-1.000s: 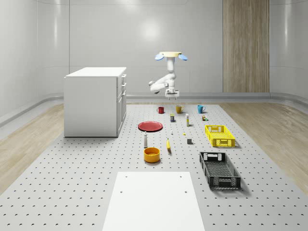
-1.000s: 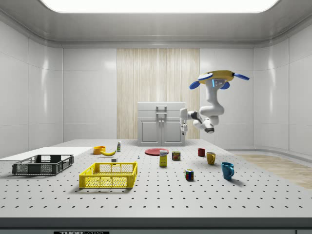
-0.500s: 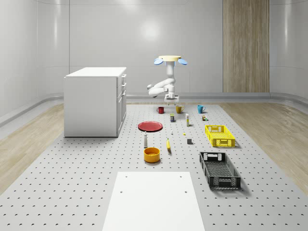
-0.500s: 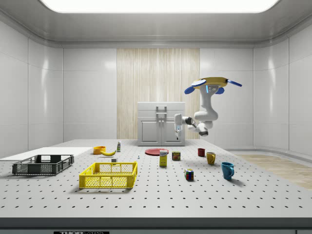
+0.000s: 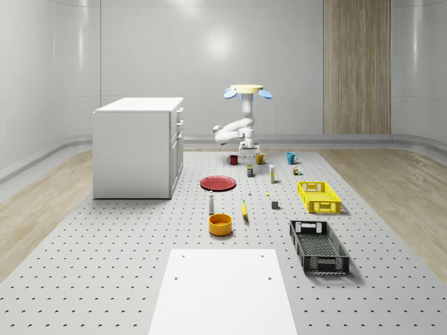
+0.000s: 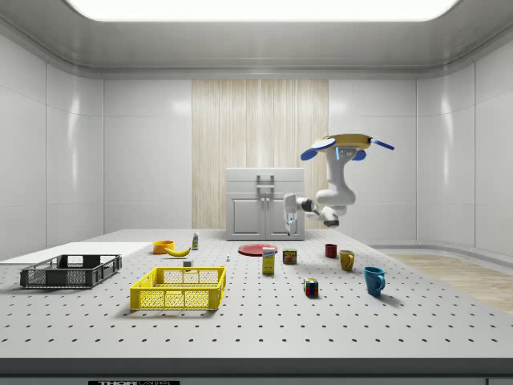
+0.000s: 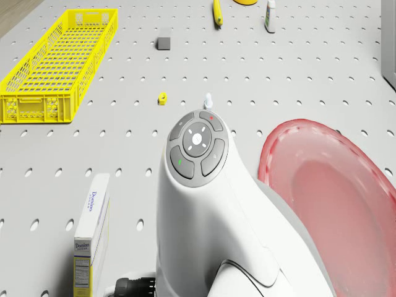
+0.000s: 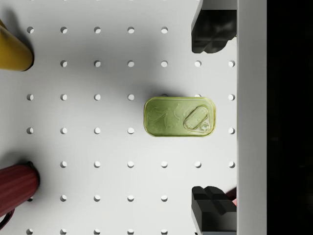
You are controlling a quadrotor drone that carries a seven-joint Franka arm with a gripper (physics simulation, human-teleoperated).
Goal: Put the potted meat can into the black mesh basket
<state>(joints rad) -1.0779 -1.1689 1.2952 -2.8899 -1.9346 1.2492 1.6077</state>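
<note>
Two black fingertips (image 8: pixel 211 30) frame my wrist view: my claw (image 8: pixel 211 120) is released, jaws spread wide, with the potted meat can (image 8: pixel 179 117) standing upright on the desk (image 8: pixel 98 147) between them near frame centre. Over the last second I have descended and shifted toward the side view's left; I now hover over the far cluster of items, claw (image 6: pixel 289 210) pointing down above the can (image 6: pixel 289 256). Judgement: alignment is nearly complete, and only the final descent and closure remain before transport.

Surroundings: a yellow mug (image 8: pixel 14 49) and a red mug (image 8: pixel 17 183) sit at the wrist view's left edge, well apart from the can. A red plate (image 7: pixel 334 192) and a sugar box (image 7: pixel 91 232) stand nearby. The black mesh basket (image 5: pixel 318 246) lies in the whole-scene view's lower right, in front of the yellow crate (image 5: pixel 318 197); the path looks unobstructed.
</note>
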